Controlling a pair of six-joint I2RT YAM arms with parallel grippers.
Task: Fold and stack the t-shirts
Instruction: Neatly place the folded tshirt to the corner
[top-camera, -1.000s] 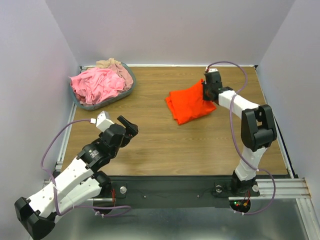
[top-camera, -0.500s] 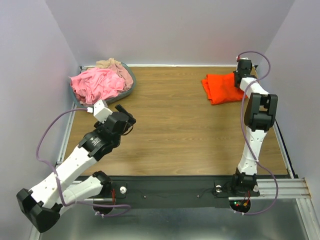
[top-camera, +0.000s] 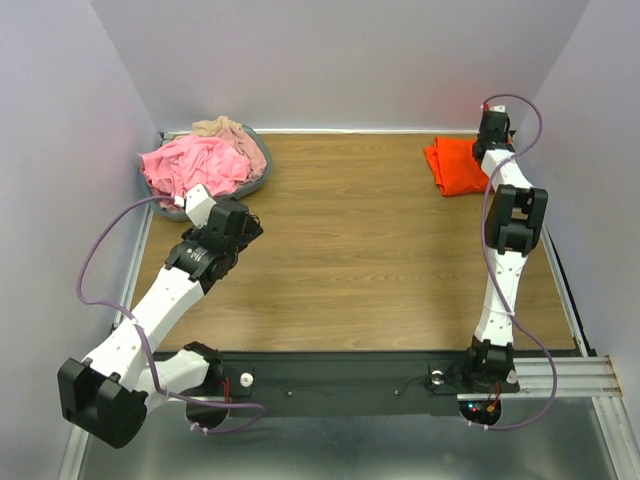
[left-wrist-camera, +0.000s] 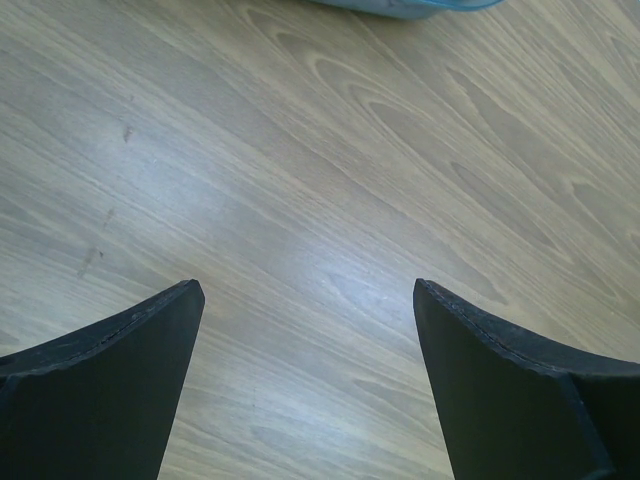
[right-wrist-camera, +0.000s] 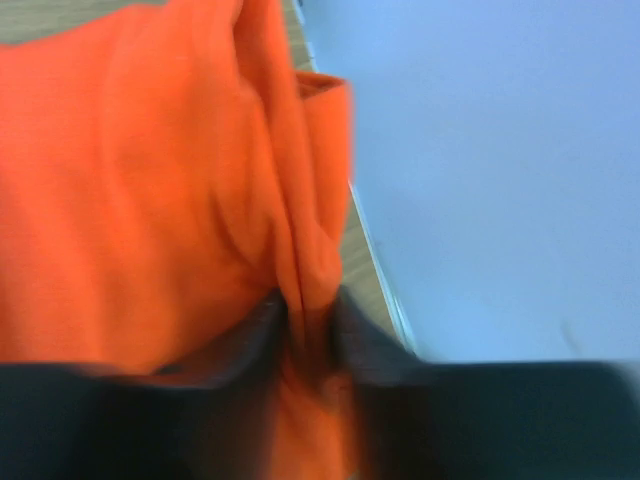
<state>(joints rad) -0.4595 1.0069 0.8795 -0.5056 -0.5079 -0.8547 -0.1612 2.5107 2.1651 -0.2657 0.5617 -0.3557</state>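
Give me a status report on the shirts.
Left pincer open above the table, near the grey basket. Right pincer shut on orange t-shirt at far right corner. Pink t-shirts, beige t-shirt heaped in basket. Nothing blocking.

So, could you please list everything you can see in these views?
orange shirt: one, bright orange-red, folded at the table's far right corner, held by the right gripper
pink shirts: a heap, number unclear, pink, in the basket
beige shirt: at least one, beige, at the back of the basket
basket: one, grey, far left corner of the table
table: one, wood grain, under everything
walls: three, pale, around the table
arms: two, white and black, bases at the near edge
left gripper: one, black, open over bare table near the basket
right gripper: one, black, shut on the orange shirt by the right wall
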